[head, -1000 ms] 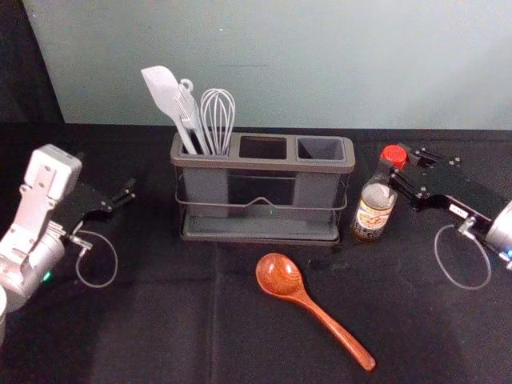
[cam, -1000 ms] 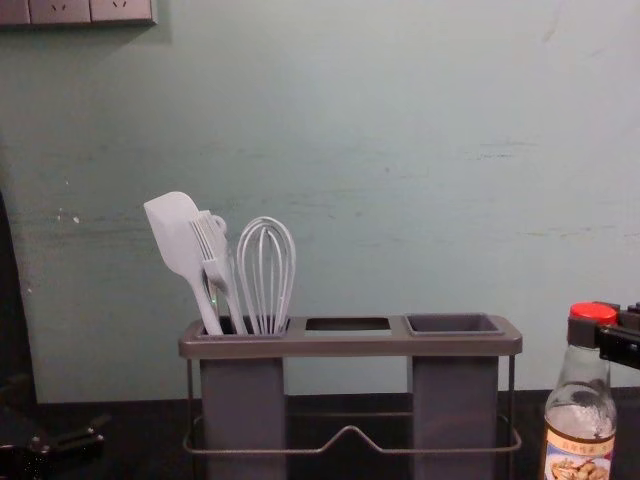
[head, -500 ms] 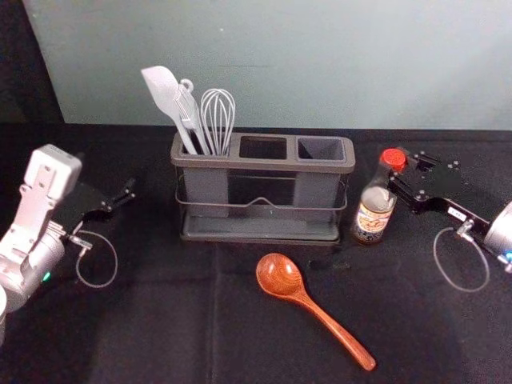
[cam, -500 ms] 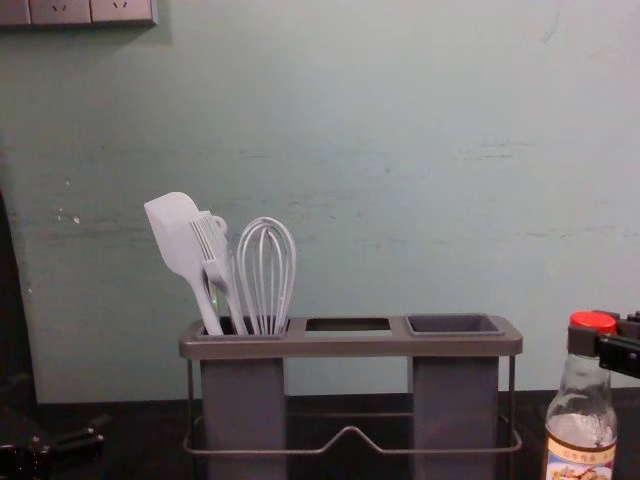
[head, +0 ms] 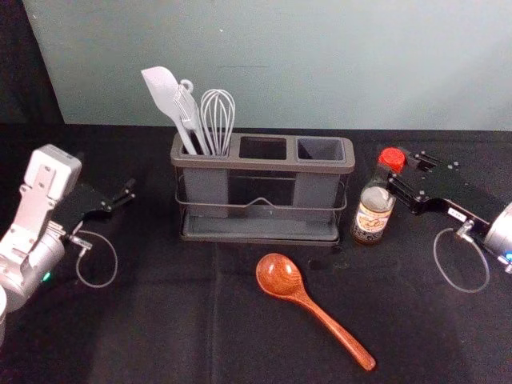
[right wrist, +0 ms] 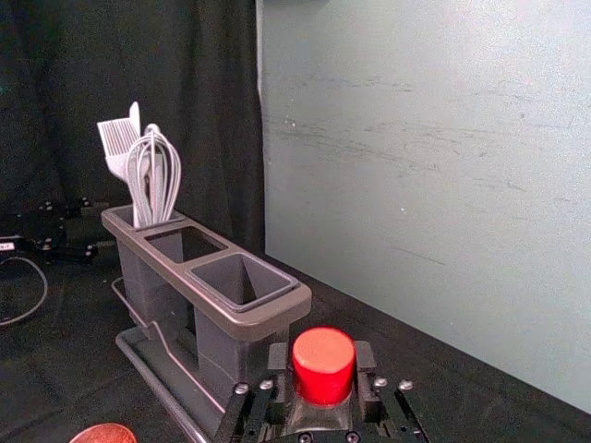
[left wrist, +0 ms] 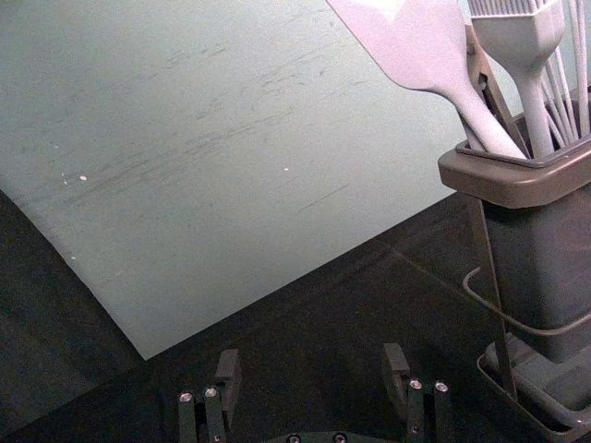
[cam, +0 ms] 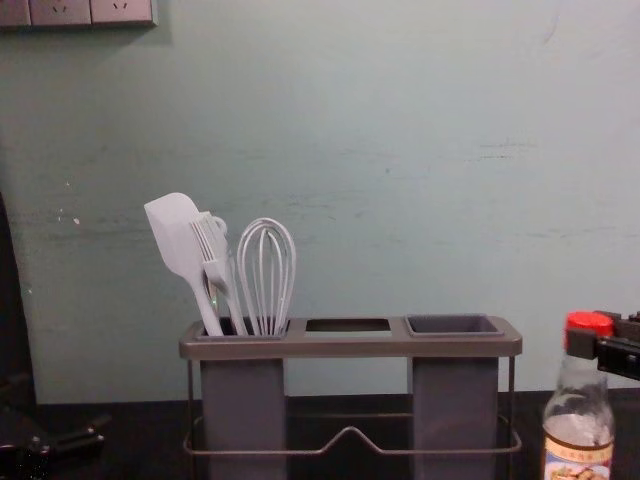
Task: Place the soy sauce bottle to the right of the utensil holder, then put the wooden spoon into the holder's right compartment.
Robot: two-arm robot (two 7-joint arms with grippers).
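A: Where's the soy sauce bottle (head: 373, 212)?
B: Far R side, just beside the utensil holder (head: 264, 165), approx. upright. Can't tell if its base bears full weight on the black cloth (head: 160, 320).
A: R gripper (right wrist: 322, 362)?
B: Closed on the bottle, up by the red cap (head: 392, 158). L gripper (left wrist: 312, 360) is parked at far L, spread apart w/ nothing in it.
A: How'll the bottle handle?
B: Stiff glass, prob. fairly heavy low down, slippery & breakable. Neck's a narrow hold, so it could swing; best set it down gently, then let go.
A: And the wooden spoon (head: 280, 276)?
B: Near side, lying bowl to L, handle slanting near-R. Prob. light, rigid, smooth; grab mid-handle. Glossy red-brown grain, oval bowl.
A: Holder textures?
B: Smooth grey rim, boxy cups, thin bent-wire rail. L slot has a pale flat spatula (head: 164, 92), a bristled brush (cam: 207, 240) & a looped whisk (head: 218, 116). R compartment (head: 322, 148)'s empty, for the spoon.
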